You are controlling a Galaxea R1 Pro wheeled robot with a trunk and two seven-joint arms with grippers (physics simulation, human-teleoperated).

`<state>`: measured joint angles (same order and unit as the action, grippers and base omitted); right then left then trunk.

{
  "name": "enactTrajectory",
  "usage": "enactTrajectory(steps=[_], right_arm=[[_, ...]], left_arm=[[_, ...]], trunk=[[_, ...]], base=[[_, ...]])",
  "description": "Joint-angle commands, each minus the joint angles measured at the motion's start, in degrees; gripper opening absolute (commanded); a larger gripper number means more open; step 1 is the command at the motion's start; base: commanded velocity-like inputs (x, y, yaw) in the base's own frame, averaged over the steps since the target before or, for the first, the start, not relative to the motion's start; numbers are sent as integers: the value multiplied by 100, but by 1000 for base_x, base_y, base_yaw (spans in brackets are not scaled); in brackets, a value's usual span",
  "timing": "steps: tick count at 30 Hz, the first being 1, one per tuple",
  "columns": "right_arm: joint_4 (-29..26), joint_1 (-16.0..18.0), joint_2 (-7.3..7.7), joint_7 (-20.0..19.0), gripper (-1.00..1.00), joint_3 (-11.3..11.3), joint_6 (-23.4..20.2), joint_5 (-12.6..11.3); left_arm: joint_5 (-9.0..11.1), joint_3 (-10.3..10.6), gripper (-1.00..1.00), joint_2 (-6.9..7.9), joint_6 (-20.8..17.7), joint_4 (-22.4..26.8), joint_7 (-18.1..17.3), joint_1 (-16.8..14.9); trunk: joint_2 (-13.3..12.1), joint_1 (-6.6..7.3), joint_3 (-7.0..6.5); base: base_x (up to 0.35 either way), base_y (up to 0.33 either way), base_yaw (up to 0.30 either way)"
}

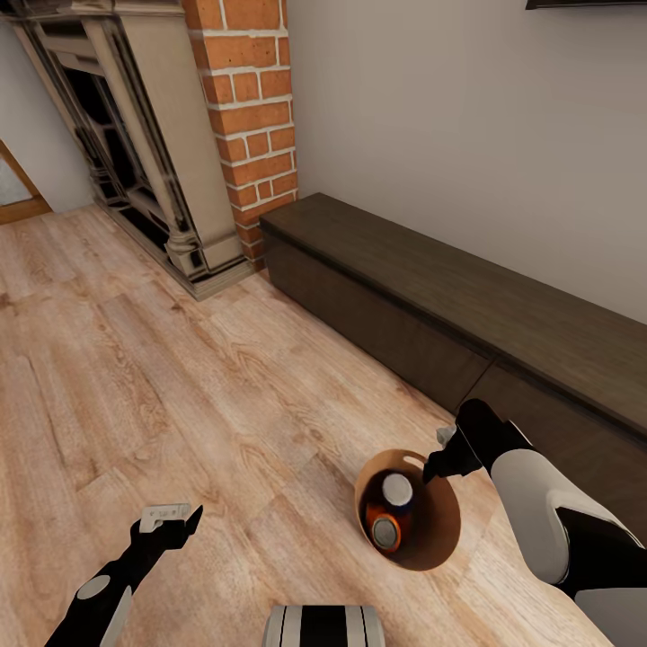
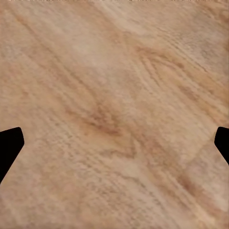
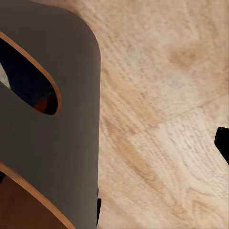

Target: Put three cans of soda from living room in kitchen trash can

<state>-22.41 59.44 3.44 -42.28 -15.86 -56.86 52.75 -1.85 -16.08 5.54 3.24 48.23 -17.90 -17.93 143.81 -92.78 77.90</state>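
The bin (image 1: 409, 526) is sitting on the living-room floor (image 1: 180, 377) just beside the cabinet (image 1: 431, 305), holding two cans (image 1: 392, 512) as far as I can tell, with the right jaws (image 1: 440, 463) open at its rim and the left jaws (image 1: 171, 519) hanging open, so the trip to the kitchen seems left.

Trash can (image 1: 429, 544) on floor (image 1: 180, 377), lower centre-right of frame, just before long cabinet (image 1: 467, 305) running upper centre to right edge along wall (image 1: 467, 117). Two soda cans (image 1: 392, 510) inside bin, one above the other in frame. Fireplace (image 1: 135, 144) upper left, brick column (image 1: 244, 99) betw. it and cabinet. R gripper (image 1: 438, 460) at bin's upper-right rim; L gripper (image 1: 171, 519) lower left over bare floor, well apart from bin.
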Motion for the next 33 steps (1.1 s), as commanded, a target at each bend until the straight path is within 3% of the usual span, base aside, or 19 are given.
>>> enactTrajectory(steps=[1, 4, 33], right_arm=[[0, 1, 1, 0, 100, -1, 0, -1], [0, 1, 5, 0, 100, -3, 0, -1], [-9, -87, 0, 0, 100, -5, 8, -18]], left_arm=[[0, 0, 100, 0, 0, 0, -1, 0], [0, 0, 100, 0, 1, 1, 1, 0], [-10, 7, 100, -2, -34, -215, 17, 0]], trunk=[[0, 0, 0], [0, 0, 0], [-39, 75, -642]], base=[[0, 0, 0], [0, 0, 0], [0, 0, 0]])
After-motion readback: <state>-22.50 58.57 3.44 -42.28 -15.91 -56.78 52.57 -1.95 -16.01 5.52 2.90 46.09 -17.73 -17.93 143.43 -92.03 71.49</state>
